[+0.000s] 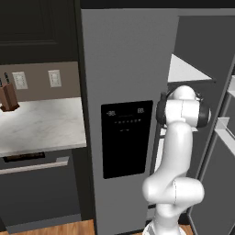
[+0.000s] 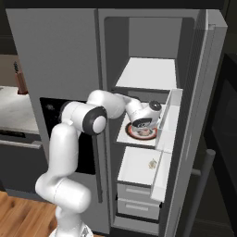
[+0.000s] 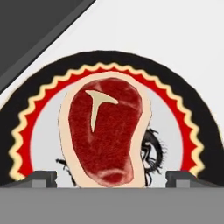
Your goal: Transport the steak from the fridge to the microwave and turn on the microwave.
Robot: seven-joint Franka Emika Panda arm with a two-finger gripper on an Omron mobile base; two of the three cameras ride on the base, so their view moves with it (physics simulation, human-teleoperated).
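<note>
The steak (image 3: 105, 131), raw red with a white T-shaped bone mark and a pale fat rim, lies on a dark round plate (image 3: 205, 127) with a red and yellow zigzag ring. The plate (image 2: 137, 134) rests on the middle white shelf of the grey fridge (image 2: 60, 55), whose right door stands open. My gripper (image 3: 111, 178) is open just above the steak, one fingertip (image 3: 43, 177) on each side of it. In the right base view the arm reaches into the fridge and the gripper (image 2: 144, 125) hangs over the plate. The microwave is out of view.
The open fridge door (image 2: 194, 115) with its white bins (image 2: 167, 134) stands close on the right of the hand. A shelf (image 2: 146, 74) lies above, and a lower shelf with a small item (image 2: 152, 163) and drawers (image 2: 139, 194) below. A counter (image 1: 41, 124) holds a knife block (image 1: 8, 98).
</note>
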